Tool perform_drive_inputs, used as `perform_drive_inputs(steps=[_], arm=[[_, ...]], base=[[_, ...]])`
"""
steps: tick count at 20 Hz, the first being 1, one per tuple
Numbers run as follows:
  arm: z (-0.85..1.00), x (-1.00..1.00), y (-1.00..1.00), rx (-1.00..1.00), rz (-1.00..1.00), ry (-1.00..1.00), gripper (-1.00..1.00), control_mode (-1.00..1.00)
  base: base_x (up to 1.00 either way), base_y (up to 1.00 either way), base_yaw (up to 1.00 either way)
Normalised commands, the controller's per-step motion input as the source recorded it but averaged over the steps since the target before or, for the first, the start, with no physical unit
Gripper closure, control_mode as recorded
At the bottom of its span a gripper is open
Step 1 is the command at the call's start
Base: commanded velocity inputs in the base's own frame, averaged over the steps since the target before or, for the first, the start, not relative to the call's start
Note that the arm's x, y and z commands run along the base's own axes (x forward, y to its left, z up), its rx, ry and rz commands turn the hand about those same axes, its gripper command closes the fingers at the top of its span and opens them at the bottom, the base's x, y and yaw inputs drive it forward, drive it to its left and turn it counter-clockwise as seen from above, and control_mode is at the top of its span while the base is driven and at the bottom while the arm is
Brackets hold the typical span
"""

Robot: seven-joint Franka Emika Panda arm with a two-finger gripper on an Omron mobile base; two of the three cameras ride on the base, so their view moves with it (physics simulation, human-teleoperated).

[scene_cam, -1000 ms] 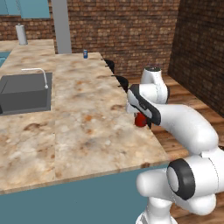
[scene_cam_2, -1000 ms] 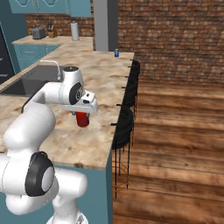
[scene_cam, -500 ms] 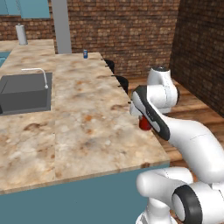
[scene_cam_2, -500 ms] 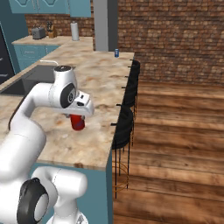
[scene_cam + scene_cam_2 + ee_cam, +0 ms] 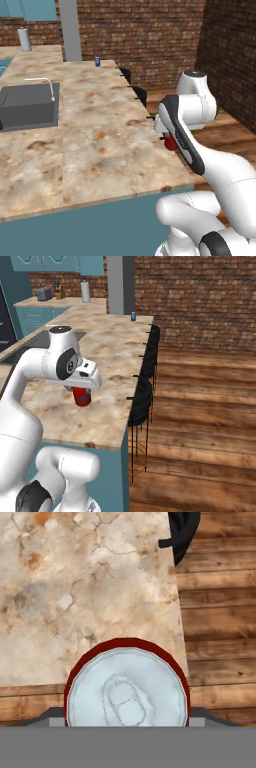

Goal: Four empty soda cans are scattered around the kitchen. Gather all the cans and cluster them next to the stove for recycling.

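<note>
The small red cylindrical soda can with a silver top (image 5: 81, 396) hangs upright in the gripper (image 5: 82, 390), clear above the speckled beige stone worktop (image 5: 95, 140) and close to its long edge on the stool side. In the hand view the can's silver lid (image 5: 127, 692) sits right under the camera, the jaws closed on its sides, with the worktop's corner and the wooden plank floor (image 5: 200, 406) below it.

Judging by this, one can is picked up and not yet delivered. A small blue soda can (image 5: 97, 61) stands at the far end of the same worktop, untouched. The stove and the other cans are not among what I can make out, so most of the task looks left to do.

Black round bar stools (image 5: 142, 398) line the edge just beside the carried can, while the floor beyond them is open. A dark recessed sink with a thin curved tap (image 5: 27, 102) takes up the worktop's other side.
</note>
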Motion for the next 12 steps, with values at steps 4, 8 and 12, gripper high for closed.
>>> perform_drive_inputs(steps=[4,8,12], arm=[[0.00,-0.23,0.00,0.00,0.00,-0.01,1.00,1.00],[0.00,0.00,0.00,0.00,0.00,0.00,1.00,1.00],[0.00,0.00,0.00,0.00,0.00,0.00,1.00,1.00]], base=[[-0.75,0.21,0.05],[-1.00,0.97,0.17],[-1.00,1.00,0.25]])
